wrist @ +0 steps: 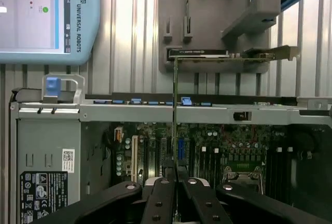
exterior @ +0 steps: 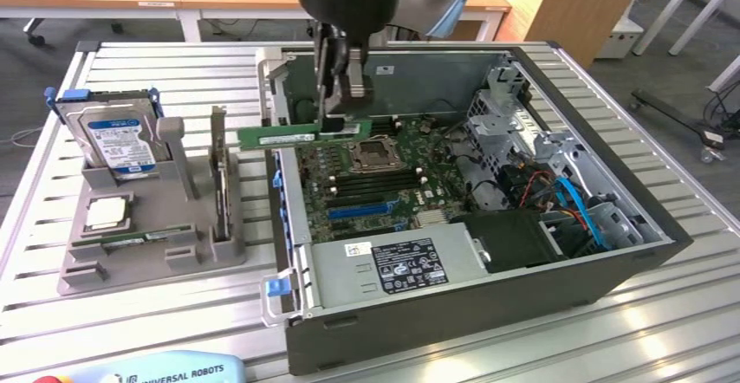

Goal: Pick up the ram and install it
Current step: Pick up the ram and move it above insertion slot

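Green ram stick point(exterior: 303, 134) is up in the air, and the gripper point(exterior: 339, 123) has its jaws clenched on the end nearer the exterior view's right. The stick hangs level over the open computer case's point(exterior: 601, 270) wall on the exterior view's left, above the motherboard point(exterior: 382, 188) and close to the CPU socket point(exterior: 376, 153). A grey parts holder point(exterior: 151, 257) with a hard drive point(exterior: 116, 136) sits beside the case.
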Robot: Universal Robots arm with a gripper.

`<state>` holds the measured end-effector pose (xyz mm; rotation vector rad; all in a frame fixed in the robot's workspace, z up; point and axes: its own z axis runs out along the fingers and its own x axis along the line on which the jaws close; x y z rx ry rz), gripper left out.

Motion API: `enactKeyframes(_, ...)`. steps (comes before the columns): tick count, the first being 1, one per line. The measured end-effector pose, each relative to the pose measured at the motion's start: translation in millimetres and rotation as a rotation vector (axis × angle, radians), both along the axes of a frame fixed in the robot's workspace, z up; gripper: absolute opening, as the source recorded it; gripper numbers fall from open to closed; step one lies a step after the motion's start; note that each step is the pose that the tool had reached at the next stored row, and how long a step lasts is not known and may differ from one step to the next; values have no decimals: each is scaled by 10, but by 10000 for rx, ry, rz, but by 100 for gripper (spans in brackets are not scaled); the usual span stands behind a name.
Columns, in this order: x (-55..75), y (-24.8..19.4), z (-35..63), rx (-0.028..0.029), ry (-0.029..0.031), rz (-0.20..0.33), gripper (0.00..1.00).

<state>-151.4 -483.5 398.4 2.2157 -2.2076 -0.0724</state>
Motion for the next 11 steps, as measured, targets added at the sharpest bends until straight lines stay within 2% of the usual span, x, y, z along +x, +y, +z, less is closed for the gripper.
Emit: enactKeyframes(11,402,0,0,0,0,2,12)
